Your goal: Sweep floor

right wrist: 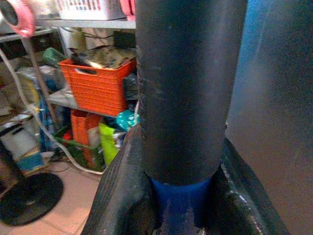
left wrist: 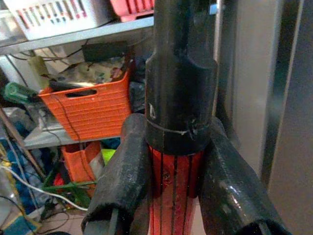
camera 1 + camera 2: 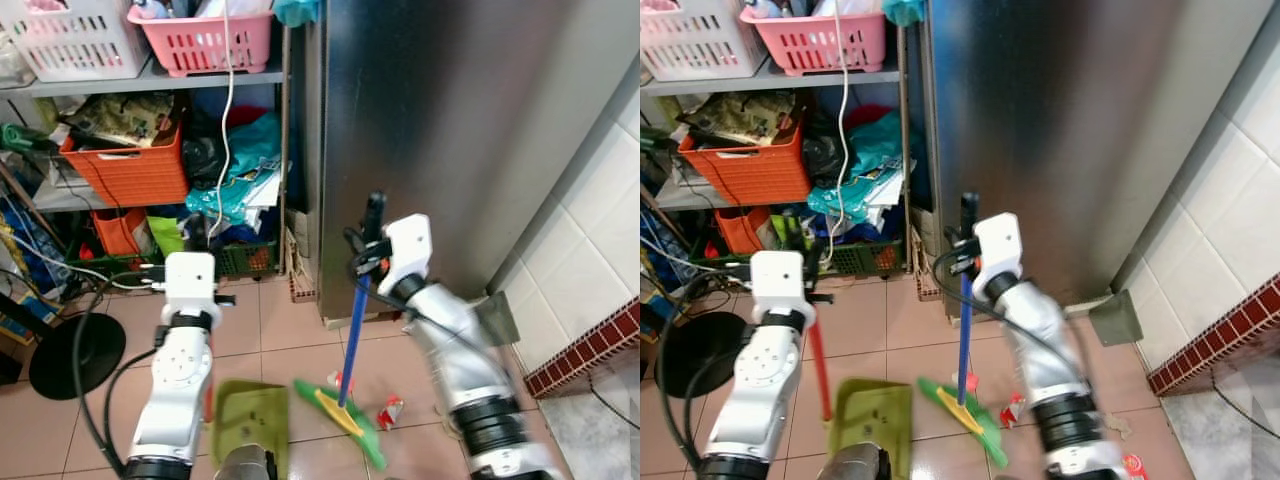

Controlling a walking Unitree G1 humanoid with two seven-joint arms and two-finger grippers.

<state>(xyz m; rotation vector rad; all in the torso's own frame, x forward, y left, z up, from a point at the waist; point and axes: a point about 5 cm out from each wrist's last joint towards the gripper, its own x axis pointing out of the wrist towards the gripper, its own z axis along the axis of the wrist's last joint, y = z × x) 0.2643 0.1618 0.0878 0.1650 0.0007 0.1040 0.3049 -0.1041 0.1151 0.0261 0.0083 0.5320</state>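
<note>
The right gripper (image 3: 372, 240), just above the centre of the head view, is clamped on the black top grip of a blue-handled broom with a green and yellow head (image 3: 352, 345); its wrist camera shows both black fingers (image 1: 124, 196) pressed against the handle where black sleeve meets blue shaft. The handle runs nearly upright, leaning slightly, down to the broom head lying low in the frame, its long axis slanting from centre toward lower right.

The left gripper (image 2: 173, 171) is closed around the red handle (image 3: 819, 375) of an olive-green plastic dustpan (image 3: 250, 425), gripping just under that handle's black cap. The pan rests on the pinkish tiled floor (image 3: 290, 340) at lower left of centre, its mouth facing the broom head and just beside it.

A small red and white crumpled wrapper (image 3: 390, 410) lies on the tiles right of the broom head, on the side away from the pan; a second scrap near the handle's foot is probably litter too, though it is too small to be sure. So the sweep has to run from the right arm's side leftward across the broom toward the pan. Behind stand a tall steel cabinet (image 3: 440, 130) and cluttered shelves with an orange crate (image 3: 130, 165).
</note>
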